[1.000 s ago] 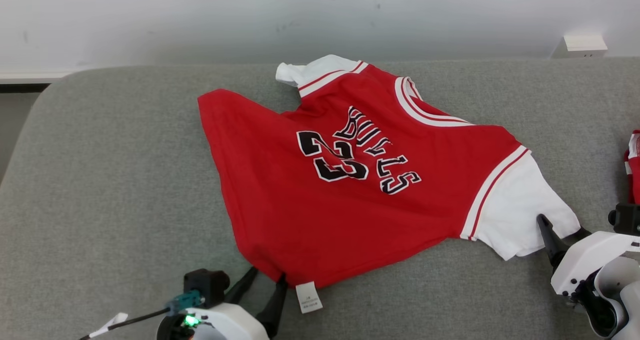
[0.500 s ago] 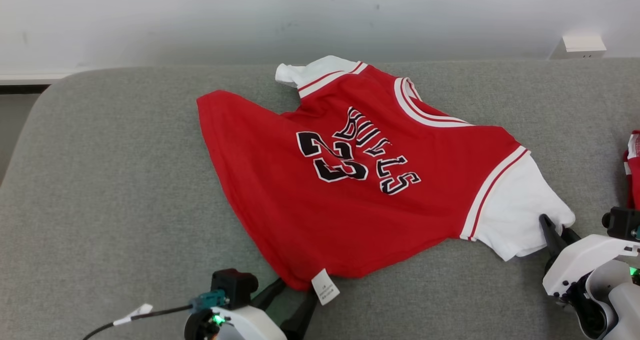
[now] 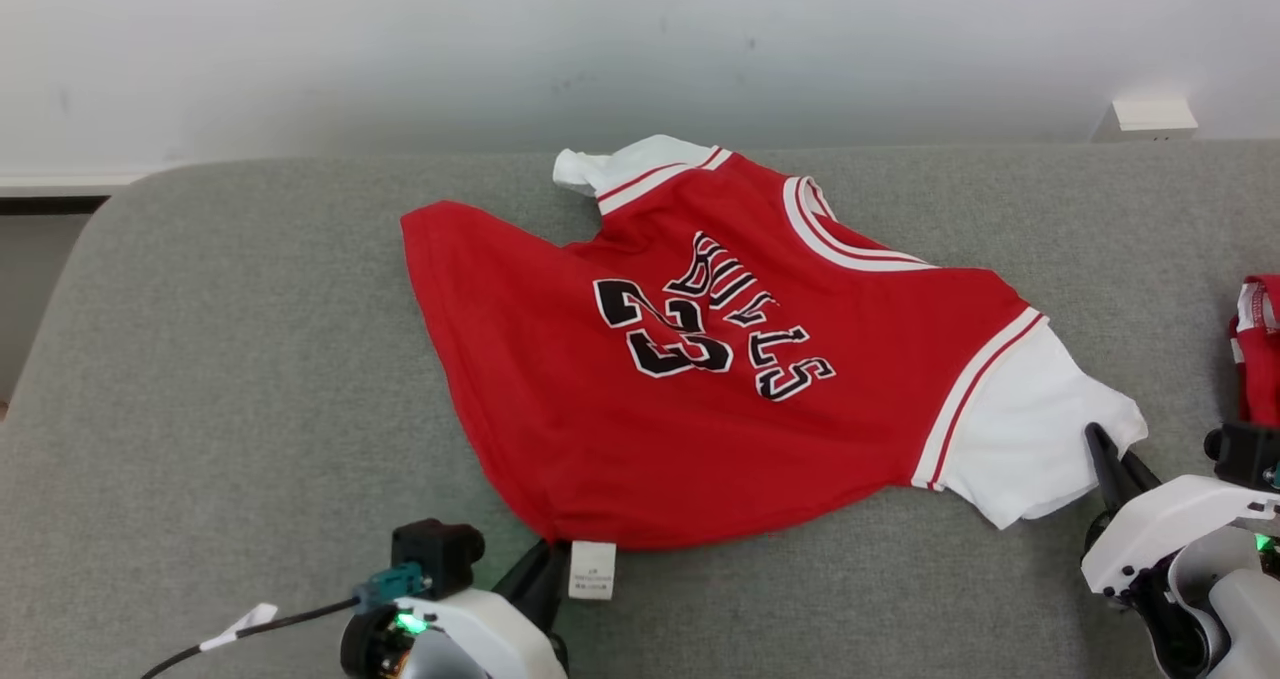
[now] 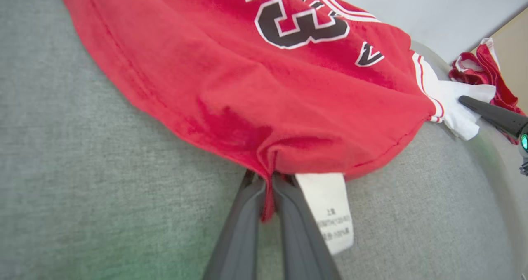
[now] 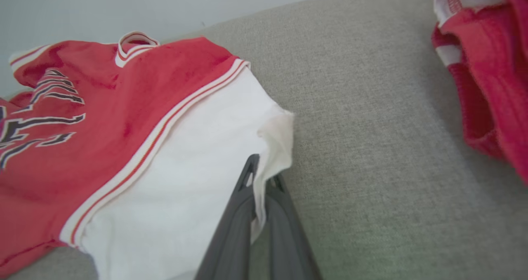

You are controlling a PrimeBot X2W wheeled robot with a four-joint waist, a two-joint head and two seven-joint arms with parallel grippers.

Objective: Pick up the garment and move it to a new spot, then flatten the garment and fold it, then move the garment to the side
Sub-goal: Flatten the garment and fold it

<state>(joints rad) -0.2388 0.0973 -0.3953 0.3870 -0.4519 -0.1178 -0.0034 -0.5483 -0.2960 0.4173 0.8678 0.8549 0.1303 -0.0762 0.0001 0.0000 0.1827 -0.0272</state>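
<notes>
A broad stretch of grey cushion (image 3: 220, 359) is lying bare left of the jersey (image 3: 620, 439), and a narrower strip is running open between its white sleeve (image 3: 1020, 439) and a second red garment (image 3: 1255, 359), which is crowding the right edge. The wall (image 3: 400, 49) is closing off the far side.

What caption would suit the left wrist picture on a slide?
Left gripper pinching the hem of a red basketball jersey lying on a grey fabric surface.
</notes>
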